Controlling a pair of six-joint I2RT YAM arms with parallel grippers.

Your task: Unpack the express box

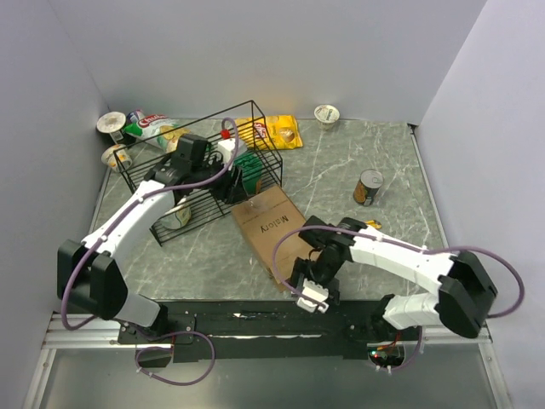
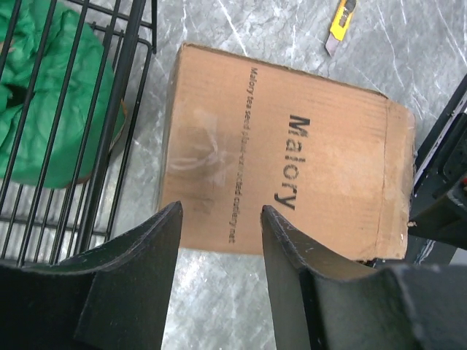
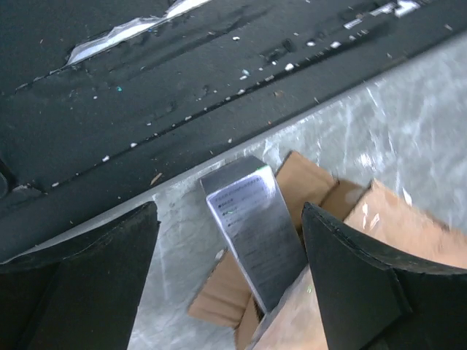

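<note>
By the near edge of the bench point(image 1: 341, 170), my right tool point(image 3: 228, 219) is spread wide over a shiny pack point(image 3: 252, 233). The pack pokes out of the express box point(image 1: 272, 223), which lies on its side mid-bench. I think I'm taking things out, so next I drop and pinch that pack. Farther off, my left tool point(image 2: 221, 215) hangs half spread, holding nothing.

Jaws apart on both: left arm point(image 1: 128, 213) extended forward, right arm point(image 1: 400, 256) folded inward.

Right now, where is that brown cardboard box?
Overhead view: the express box lies mid-table, right of the wire basket, the right claw at its near end.
</note>
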